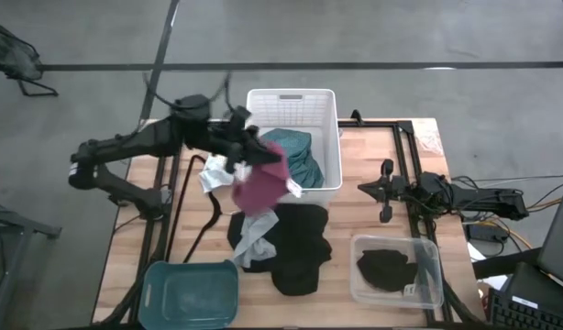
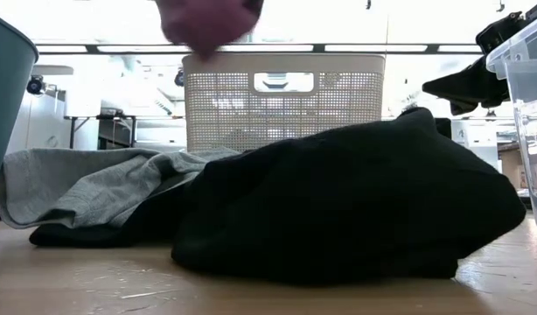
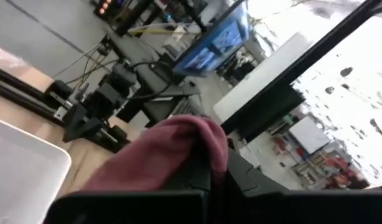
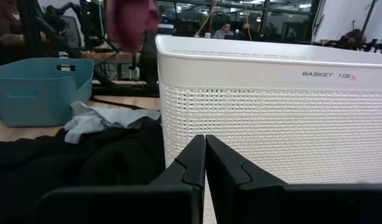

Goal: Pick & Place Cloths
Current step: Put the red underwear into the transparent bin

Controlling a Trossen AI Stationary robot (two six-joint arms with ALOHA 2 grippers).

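- Two dark arms show in the high view: the left end effector [image 1: 254, 158] is pinched on a limp maroon cloth [image 1: 260, 186] that hangs off the tabletop [image 1: 373, 211], just beside the near left corner of the white slatted basket [image 1: 329, 137]; a crumpled teal-green cloth [image 1: 295, 154] lies inside the basket.
- Same view: a large black cloth [image 1: 295, 247] sprawls mid-tabletop with a light grey cloth [image 1: 256, 231] draped on its left part; a small white cloth [image 1: 213, 174] lies left of the basket; another black cloth [image 1: 384, 268] is bunched in the clear tray [image 1: 428, 289] at the near right corner; the teal tray [image 1: 192, 293] sits at the near left edge.
- Low view: the black cloth mounds in soft folds, the grey cloth to its left, the basket's perforated wall behind, the maroon cloth hanging above.
- Left wrist view: maroon fabric is bunched against the dark fingers [image 3: 197, 177].
- Right wrist view: the right end effector [image 4: 205, 149], by the right edge, has its fingertips pressed together, facing the basket's lattice wall.
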